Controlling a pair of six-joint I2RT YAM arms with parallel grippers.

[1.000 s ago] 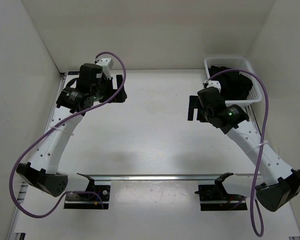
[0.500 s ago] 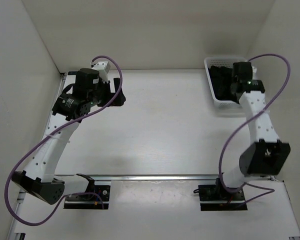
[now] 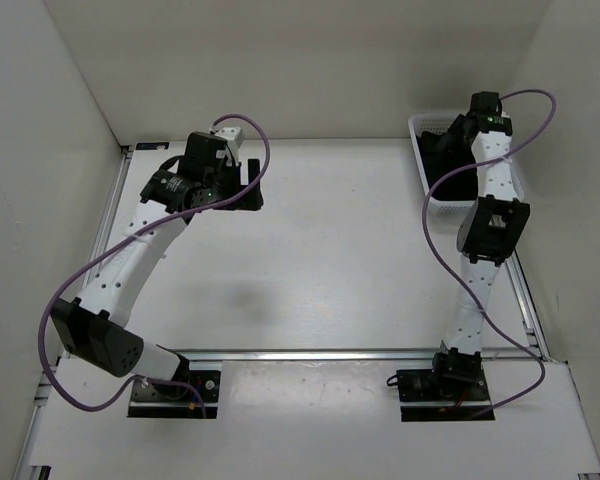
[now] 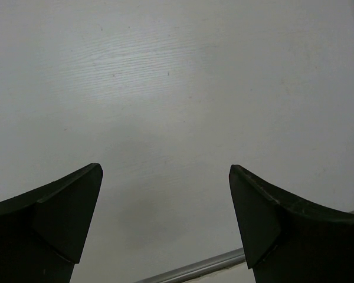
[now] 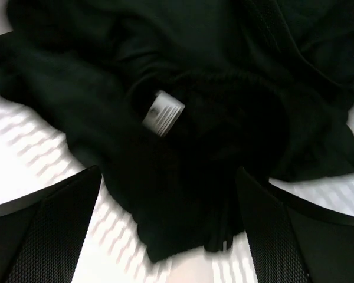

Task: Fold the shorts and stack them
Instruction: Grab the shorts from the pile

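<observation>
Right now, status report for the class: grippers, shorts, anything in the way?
Left gripper open over bare table. Right gripper open above shorts. Shorts bunched, unfolded, in basket; its walls surround them.

The right gripper (image 5: 167, 172) stands wide open over the bunched shorts (image 5: 224, 147) (white label (image 5: 163, 112) at waistband); basket (image 5: 23, 147) mesh shows left of shorts.

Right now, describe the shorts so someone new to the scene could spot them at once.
Go to the far right corner of the table, where a white mesh basket sits. The shorts are the crumpled black fabric inside it, under the open right gripper. They are the only cloth in view, with a small white label by the gathered waistband.
</observation>
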